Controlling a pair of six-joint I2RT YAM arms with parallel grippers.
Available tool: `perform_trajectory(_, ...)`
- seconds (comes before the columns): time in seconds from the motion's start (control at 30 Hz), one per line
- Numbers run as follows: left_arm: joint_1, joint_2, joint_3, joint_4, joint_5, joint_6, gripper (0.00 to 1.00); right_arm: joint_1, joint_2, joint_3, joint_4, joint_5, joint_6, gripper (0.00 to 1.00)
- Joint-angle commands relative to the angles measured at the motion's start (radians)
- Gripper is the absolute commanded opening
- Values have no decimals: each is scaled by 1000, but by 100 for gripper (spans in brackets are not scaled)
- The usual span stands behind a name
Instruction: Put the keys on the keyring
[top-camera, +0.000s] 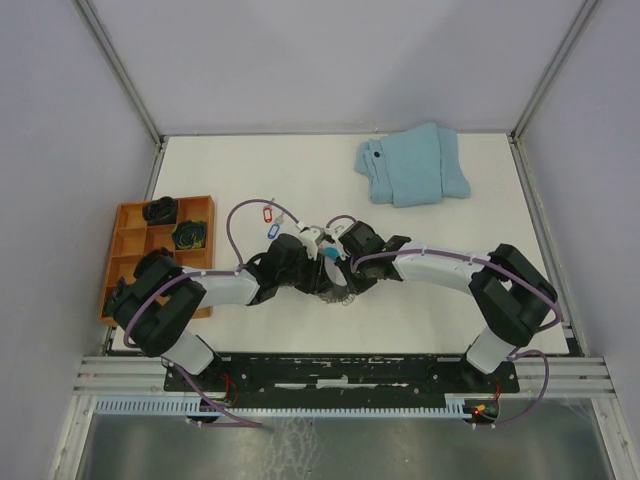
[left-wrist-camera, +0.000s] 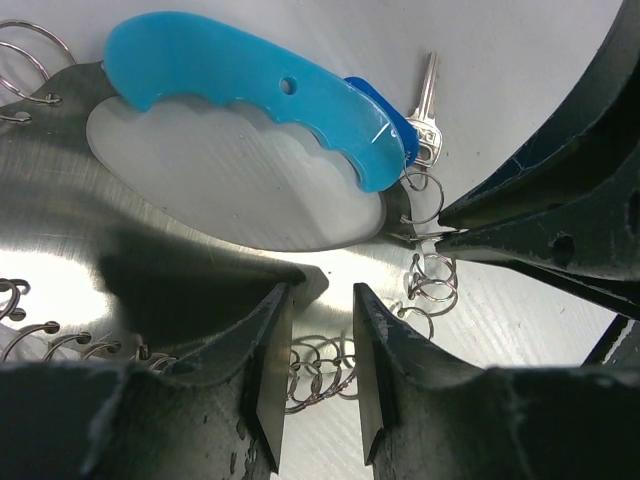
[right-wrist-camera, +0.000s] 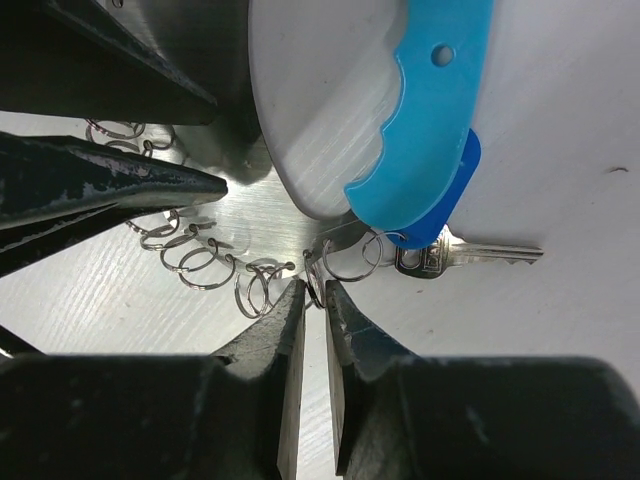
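The keyring (left-wrist-camera: 250, 90) has a bright blue plastic grip over a metal plate edged with small wire rings. My left gripper (left-wrist-camera: 318, 300) is partly open over a bunch of those rings at the plate's lower edge. My right gripper (right-wrist-camera: 315, 290) is closing on one small ring at the plate's corner, right beside the blue grip (right-wrist-camera: 430, 120). A silver key (right-wrist-camera: 480, 255) with a blue tag (right-wrist-camera: 455, 200) hangs from a neighbouring ring. In the top view both grippers meet mid-table and partly hide the keyring. Two loose keys with a red tag (top-camera: 266, 215) and a blue tag (top-camera: 274, 231) lie just left of them.
An orange compartment tray (top-camera: 130, 250) stands at the left edge with dark bundles in two back compartments. A folded light-blue cloth (top-camera: 412, 165) lies at the back right. Purple cables loop over both arms.
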Motion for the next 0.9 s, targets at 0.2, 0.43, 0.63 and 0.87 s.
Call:
perform_trajectory(0.2, -10, 13, 28, 23, 36, 8, 37, 17, 38, 70, 15, 20, -28, 19)
perform_trajectory(0.43, -8, -33, 12, 28, 4, 7, 37, 16, 22, 62, 23, 40, -38, 1)
perform_trajectory(0.63, 14, -143, -51, 103, -9, -8, 37, 13, -67, 27, 93, 44, -53, 1)
perform_trajectory(0.87, 101, -231, -85, 147, 53, -51, 37, -2, -145, 22, 148, 27, -114, 1)
